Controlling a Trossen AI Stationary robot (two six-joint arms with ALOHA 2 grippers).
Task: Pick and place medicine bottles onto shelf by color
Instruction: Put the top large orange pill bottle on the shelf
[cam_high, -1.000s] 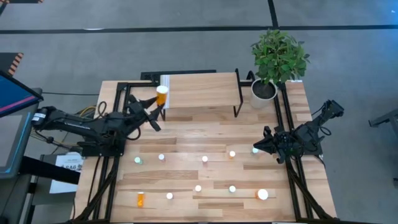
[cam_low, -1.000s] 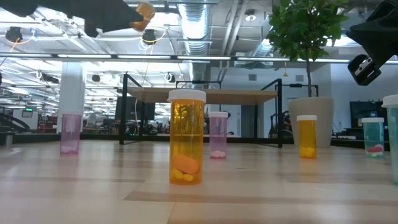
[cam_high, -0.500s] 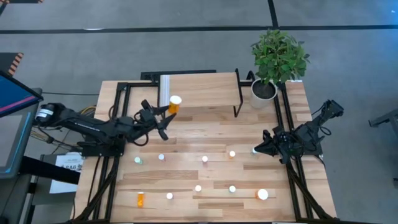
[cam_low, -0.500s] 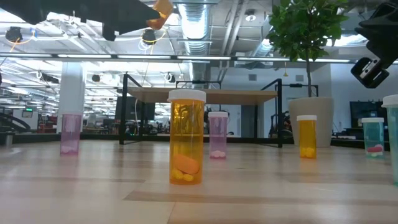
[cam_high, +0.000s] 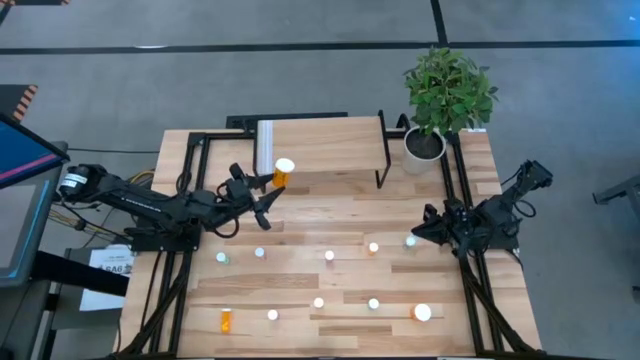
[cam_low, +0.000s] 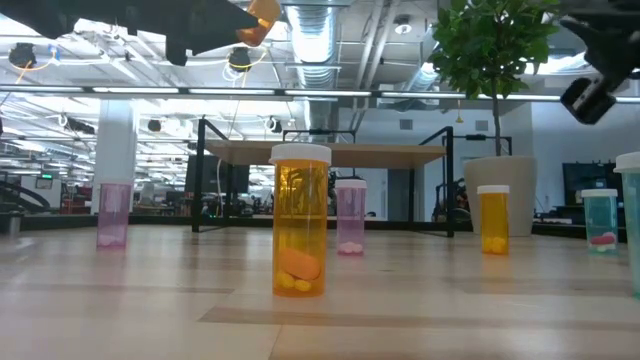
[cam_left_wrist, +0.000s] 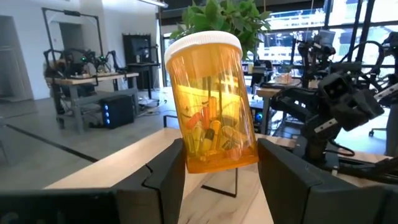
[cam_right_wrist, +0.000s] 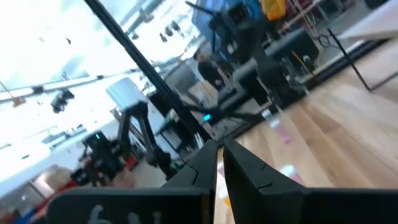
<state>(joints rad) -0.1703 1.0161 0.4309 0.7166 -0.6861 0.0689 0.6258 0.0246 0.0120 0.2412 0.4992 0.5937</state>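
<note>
The left gripper (cam_high: 268, 187) clamps an orange bottle (cam_high: 283, 171) at the shelf's (cam_high: 320, 150) seven o'clock corner, while the right gripper (cam_high: 420, 236), fingers pressed together, rises at the table's (cam_high: 300, 285) three o'clock edge.

Shelf (cam_high: 330, 145) top bare; plant pot (cam_high: 424, 146) crowds its far end.

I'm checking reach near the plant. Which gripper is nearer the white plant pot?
Right. The right gripper sits just in front of the white plant pot; the left gripper, holding an orange bottle, is across the shelf.
</note>
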